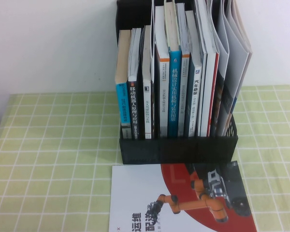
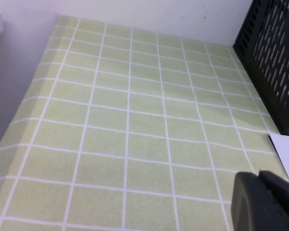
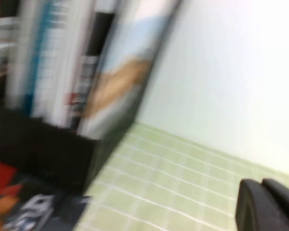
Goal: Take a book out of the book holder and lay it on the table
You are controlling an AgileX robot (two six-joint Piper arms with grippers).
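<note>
Black and closed on nothing, your right gripper (image 3: 267, 204) sits low in the right corner of its wrist view, fingers pressed together above the green cloth; neither arm shows in the high view. Your left gripper (image 2: 265, 202) is only a dark block in the lower right of its own view, and whether its fingers are parted or together cannot be told; it hangs over bare grid with a white corner of the book (image 2: 288, 154) just beside it. Outward from there, the book (image 1: 181, 199) lies flat on the table (image 1: 48, 159), cover up, red circle and orange robot arm showing, its top edge touching or just short of the low front wall of the book holder (image 1: 179, 147) at centre frame. By the look of it, the laying-down is done and what is in hand is the withdrawal: your next move calls only for keeping both arms clear of the cover and of the rack's perforated side. The booklet's lower edge is cut off by the bottom of the high view, so you cannot see whether it lies wholly on the cloth. The right wrist view is smeared, the spines in the holder unreadable there, and the rack's top is cropped in the high view.
</note>
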